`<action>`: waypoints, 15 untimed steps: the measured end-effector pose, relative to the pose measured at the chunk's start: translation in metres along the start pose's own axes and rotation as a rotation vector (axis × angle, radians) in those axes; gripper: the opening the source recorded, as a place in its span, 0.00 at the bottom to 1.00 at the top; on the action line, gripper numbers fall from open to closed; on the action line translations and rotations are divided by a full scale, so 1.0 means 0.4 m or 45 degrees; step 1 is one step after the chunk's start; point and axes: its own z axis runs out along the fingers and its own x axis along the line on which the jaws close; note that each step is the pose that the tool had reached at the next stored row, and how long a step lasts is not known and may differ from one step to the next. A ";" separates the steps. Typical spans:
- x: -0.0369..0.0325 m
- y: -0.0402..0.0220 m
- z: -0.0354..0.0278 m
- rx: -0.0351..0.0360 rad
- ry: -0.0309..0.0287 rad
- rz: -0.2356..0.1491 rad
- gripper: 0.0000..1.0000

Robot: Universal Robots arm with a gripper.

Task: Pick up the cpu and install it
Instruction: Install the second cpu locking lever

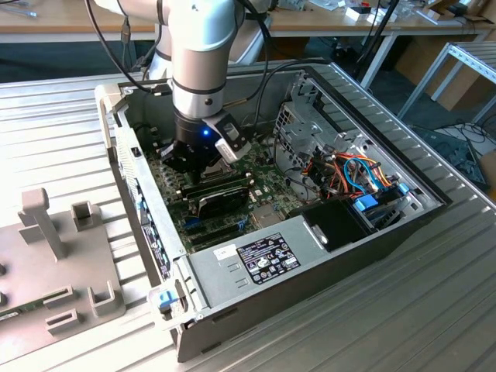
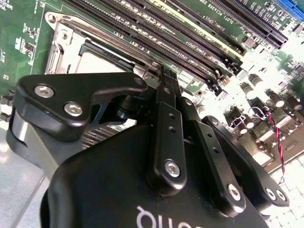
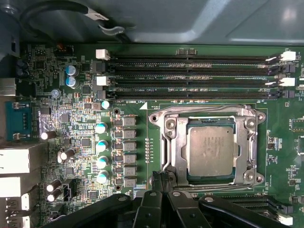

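Observation:
The cpu (image 3: 211, 152), a small square chip with a dull silver-grey top, lies flat inside the open socket frame (image 3: 170, 142) on the green motherboard (image 3: 80, 142). My gripper (image 3: 161, 177) is shut, its two black fingers pressed together with nothing between them, and its tips stand just beside one edge of the socket frame, apart from the cpu. In the second wrist view the shut gripper (image 2: 166, 76) hangs right over the socket frame (image 2: 58, 29). In the exterior view the gripper (image 1: 188, 164) is low inside the open computer case (image 1: 325, 267), over the motherboard.
Long black memory slots (image 3: 190, 78) run beside the socket. A long black card (image 1: 221, 190) lies just below the gripper in the exterior view. A power supply (image 1: 256, 260), drive cage (image 1: 310, 124) and coloured cables (image 1: 356, 174) crowd the case. A grey fixture (image 1: 62, 256) stands outside it.

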 end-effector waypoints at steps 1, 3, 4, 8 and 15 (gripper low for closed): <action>0.000 0.000 0.000 0.0008 0.0005 0.000 0.11; 0.000 -0.001 0.000 0.0018 0.0013 0.000 0.11; 0.000 0.000 0.000 0.0019 0.0014 0.000 0.11; 0.000 0.000 -0.006 0.0002 0.0002 0.000 0.11; -0.002 0.001 -0.037 -0.0013 -0.0008 0.000 0.11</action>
